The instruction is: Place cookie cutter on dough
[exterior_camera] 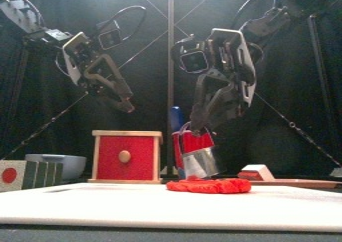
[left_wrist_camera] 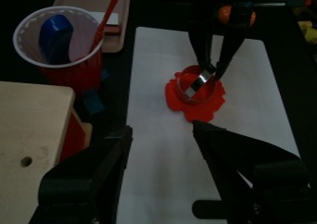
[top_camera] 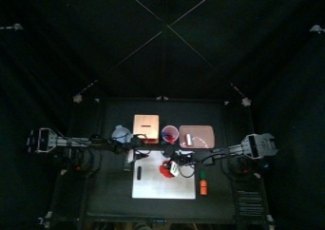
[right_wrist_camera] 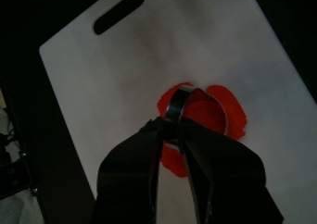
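Note:
The dough (left_wrist_camera: pixel 198 98) is a flat red blob lying on the white board (right_wrist_camera: pixel 136 70), also seen low in the front view (exterior_camera: pixel 209 186). The cookie cutter (right_wrist_camera: pixel 186 102), a small metal ring, hangs tilted right over the dough (right_wrist_camera: pixel 217 117) with its lower edge at the dough's top; I cannot tell whether they touch. My right gripper (exterior_camera: pixel 198 144) is shut on the cutter (exterior_camera: pixel 199 164), reaching down from above. My left gripper (left_wrist_camera: pixel 161 143) hovers open and empty over the board's left side, well back from the dough.
A red cup (left_wrist_camera: pixel 59 43) holding a blue tool stands behind the board. A wooden box (exterior_camera: pixel 127 156) with a red face sits at the left. An orange cylinder (top_camera: pixel 200 187) lies by the board's right edge, and a pink tray (top_camera: pixel 197 136) sits at the back right.

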{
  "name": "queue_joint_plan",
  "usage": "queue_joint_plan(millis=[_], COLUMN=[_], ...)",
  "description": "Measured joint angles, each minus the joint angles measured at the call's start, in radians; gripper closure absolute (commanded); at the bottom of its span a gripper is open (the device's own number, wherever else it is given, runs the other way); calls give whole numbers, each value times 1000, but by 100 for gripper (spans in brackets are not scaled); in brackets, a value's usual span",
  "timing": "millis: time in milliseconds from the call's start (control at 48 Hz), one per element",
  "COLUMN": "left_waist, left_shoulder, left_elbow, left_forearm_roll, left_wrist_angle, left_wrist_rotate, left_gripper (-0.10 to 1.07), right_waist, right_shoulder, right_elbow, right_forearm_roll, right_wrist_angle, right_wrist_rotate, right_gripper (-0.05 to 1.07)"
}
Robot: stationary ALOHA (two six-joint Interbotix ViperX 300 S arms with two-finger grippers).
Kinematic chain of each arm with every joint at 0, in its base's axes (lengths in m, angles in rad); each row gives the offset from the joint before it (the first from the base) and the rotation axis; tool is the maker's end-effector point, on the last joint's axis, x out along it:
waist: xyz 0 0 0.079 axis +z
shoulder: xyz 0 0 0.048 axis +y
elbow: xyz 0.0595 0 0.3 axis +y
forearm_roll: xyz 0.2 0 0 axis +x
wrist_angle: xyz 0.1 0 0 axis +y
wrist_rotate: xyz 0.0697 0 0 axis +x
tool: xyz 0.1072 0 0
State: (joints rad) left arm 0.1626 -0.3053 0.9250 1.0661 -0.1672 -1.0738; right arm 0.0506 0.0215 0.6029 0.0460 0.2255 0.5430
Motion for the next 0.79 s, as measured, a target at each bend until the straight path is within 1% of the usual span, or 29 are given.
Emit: queue_joint_plan(millis=[417, 625, 792], left_waist=[-2, -2, 0], left_shoulder=[0, 0, 5], left_elbow=[2, 2, 0], left_forearm_roll=[0, 0, 0], left_wrist_angle=[0, -2, -2], left_wrist_rotate=[0, 0, 0], left_gripper=[7, 7, 7], right_waist=[12, 15, 14], right_shoulder=[0, 0, 0], right_elbow=[0, 17, 21], right_forearm_roll=[25, 37, 38], right_wrist_angle=[0, 0, 0], right_wrist_rotate=[3, 3, 3], right_gripper=[42, 41, 35])
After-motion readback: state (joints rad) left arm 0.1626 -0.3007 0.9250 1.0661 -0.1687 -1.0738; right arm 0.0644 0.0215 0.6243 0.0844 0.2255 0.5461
